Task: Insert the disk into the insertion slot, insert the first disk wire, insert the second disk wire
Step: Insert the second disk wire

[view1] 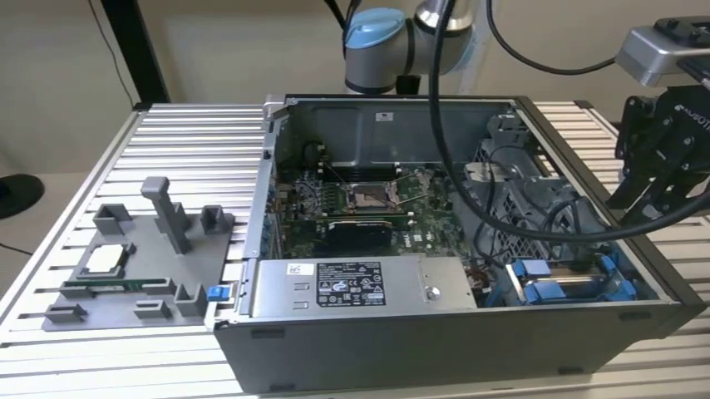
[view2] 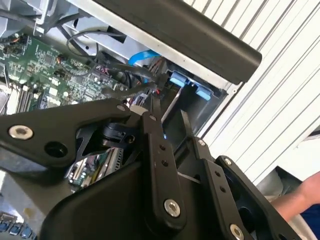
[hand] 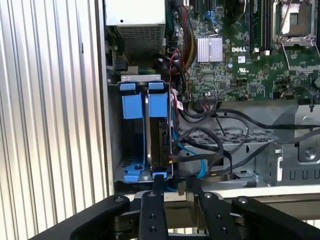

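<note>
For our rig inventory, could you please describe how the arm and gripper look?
The arm has grey cylindrical joints with a light blue cap; thick black cables hang from it. The gripper is matte black: flat linkage bars with silver screws, ending in two slim fingers.

Black cables [hand: 235,119] crowding one side of the insertion slot [hand: 131,145]

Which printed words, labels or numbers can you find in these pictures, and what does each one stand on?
Black-and-white label on the grey power-supply box, exterior view: print too small to read.
Small white sticker beside that label: too small to read.
White lettering on the green circuit board, first wrist view: a maker's mark; the finer print around it is too small to read.
</note>
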`<act>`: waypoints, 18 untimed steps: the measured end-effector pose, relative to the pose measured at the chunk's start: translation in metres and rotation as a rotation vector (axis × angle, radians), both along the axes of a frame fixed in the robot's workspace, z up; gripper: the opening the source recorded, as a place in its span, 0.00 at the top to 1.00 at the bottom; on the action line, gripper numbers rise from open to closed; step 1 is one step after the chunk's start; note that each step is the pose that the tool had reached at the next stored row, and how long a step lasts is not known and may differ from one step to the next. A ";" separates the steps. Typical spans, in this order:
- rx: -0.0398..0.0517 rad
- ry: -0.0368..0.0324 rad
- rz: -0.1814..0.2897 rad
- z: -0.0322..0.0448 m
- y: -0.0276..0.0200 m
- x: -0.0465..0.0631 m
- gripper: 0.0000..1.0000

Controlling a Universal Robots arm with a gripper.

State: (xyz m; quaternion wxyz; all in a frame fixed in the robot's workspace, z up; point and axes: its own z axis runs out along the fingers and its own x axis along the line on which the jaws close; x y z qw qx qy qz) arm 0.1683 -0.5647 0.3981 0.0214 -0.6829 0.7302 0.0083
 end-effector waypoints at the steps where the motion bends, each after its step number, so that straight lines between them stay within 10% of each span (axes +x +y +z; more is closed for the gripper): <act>1: 0.0001 0.0000 0.000 -0.0019 0.0010 0.003 0.00; 12: 0.0031 0.0128 0.001 -0.0155 0.0037 0.023 0.00; 18: 0.0037 0.0719 0.002 -0.0173 0.0038 0.024 0.00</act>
